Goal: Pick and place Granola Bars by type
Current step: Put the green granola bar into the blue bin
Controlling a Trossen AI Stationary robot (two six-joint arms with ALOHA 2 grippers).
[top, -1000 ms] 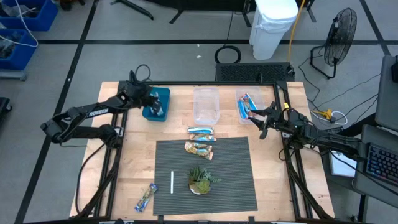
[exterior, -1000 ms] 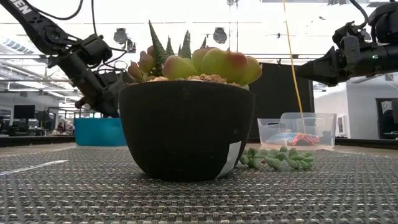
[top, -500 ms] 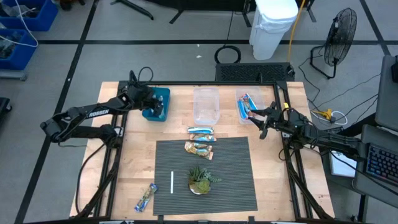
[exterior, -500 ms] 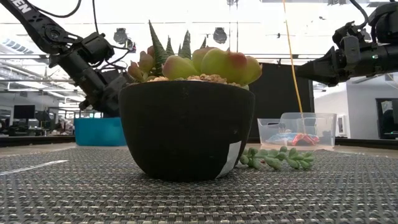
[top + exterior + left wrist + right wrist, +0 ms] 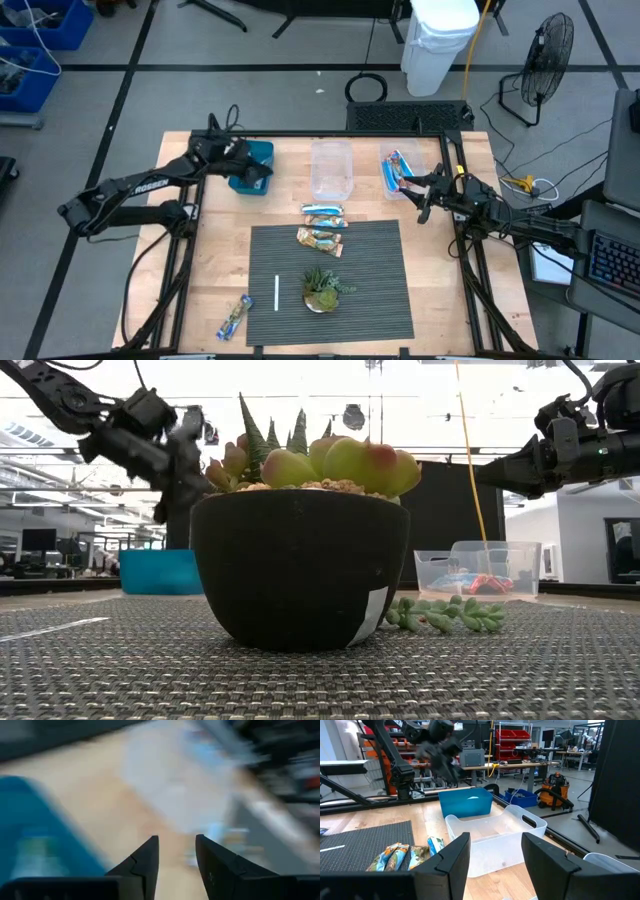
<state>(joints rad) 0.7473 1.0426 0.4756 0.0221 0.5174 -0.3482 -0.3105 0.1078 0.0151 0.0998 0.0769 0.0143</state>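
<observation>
**Inspector:** What is recorded of the larger items?

**Assistant:** A wooden table (image 5: 180,260) is seen carrying a dark ribbed mat (image 5: 380,290) at its middle. Three bins are lined up along the far edge: a blue bin (image 5: 262,152) on the left, an empty clear bin (image 5: 331,170) in the centre, and a second clear bin (image 5: 418,158) on the right.

**Inspector:** And the arms?

**Assistant:** The left gripper (image 5: 252,172) is moving above the blue bin's right edge; its fingers (image 5: 147,857) are seen parted with nothing between them. The right gripper (image 5: 413,188) is held just beside the right clear bin, on its near side, its fingers (image 5: 452,855) part open and empty.

**Inspector:** Where are the Granola Bars located?

**Assistant:** A blue-and-red bar (image 5: 393,170) is noted inside the right clear bin. A silvery-blue bar (image 5: 323,210) lies on bare wood just beyond the mat. A second silvery-blue bar (image 5: 324,221) rests at the mat's far edge, with a tan bar (image 5: 320,240) just nearer on the mat. One more bar (image 5: 235,317) lies well apart on the wood near the front left corner. A silvery-blue bar can be seen in the blue bin.

**Inspector:** Smaller items?

**Assistant:** A potted succulent (image 5: 322,288) stands on the mat, with a thin white stick (image 5: 276,293) to its left.
</observation>
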